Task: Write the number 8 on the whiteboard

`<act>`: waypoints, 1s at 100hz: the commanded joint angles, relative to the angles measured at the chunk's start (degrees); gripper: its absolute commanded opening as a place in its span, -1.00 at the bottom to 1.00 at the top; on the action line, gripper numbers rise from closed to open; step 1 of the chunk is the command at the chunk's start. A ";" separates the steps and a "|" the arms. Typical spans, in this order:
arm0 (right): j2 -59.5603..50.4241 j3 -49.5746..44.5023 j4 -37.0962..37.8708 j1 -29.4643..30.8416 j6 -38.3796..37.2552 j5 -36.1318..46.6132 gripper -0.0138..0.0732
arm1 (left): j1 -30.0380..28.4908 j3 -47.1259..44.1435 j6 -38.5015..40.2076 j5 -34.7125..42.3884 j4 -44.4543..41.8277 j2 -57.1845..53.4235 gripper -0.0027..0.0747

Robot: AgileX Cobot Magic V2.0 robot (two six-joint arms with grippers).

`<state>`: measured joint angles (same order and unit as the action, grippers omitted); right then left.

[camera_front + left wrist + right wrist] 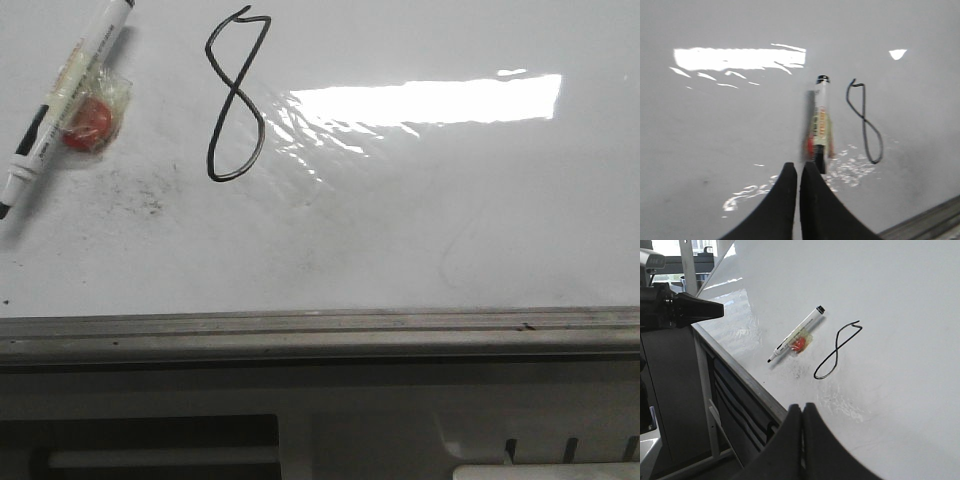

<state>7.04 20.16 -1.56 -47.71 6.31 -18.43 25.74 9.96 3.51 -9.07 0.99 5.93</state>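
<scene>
1. The left tool (798, 172), two black tapered fingers at the bottom centre of the left wrist view, is clenched with only a thin slit between the tips; it grasps nothing and sits just in front of the marker's near end.
2. The right tool (802, 412), also black and tapered, is pressed closed and empty at the bottom centre of its view, over the board's near edge.
3. In the front view, a grey metal rail (320, 328) crosses the lower frame, edging the large glossy white whiteboard (450, 230).
4. A white marker pen with black ends (62, 105) lies slanted at upper left, a red round lump wrapped in clear tape (90, 122) stuck to its barrel.
5. The thin black hand-drawn number 8 (236, 95) stands at upper centre, tall, narrow, its top loop hooked open.
6. Bright glare (425, 100) and wrinkled film lie just right of it; faint grey smudges (140, 190) sit below the pen.
</scene>
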 commanded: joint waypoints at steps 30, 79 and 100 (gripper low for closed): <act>0.57 1.49 0.56 0.00 0.16 4.84 -0.83 | -20.69 -9.57 -3.51 8.50 3.51 -7.89 -0.98; 0.57 1.49 0.56 0.00 0.16 4.74 -0.83 | -23.05 -11.87 6.12 -9.28 1.27 -7.81 -0.98; 0.57 1.49 0.56 0.00 0.16 4.74 -0.83 | -23.05 -11.87 6.12 -9.28 1.27 -7.81 -0.98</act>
<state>7.04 20.16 -1.56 -47.71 6.31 -18.43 2.77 -0.10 9.29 -19.85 2.36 -0.08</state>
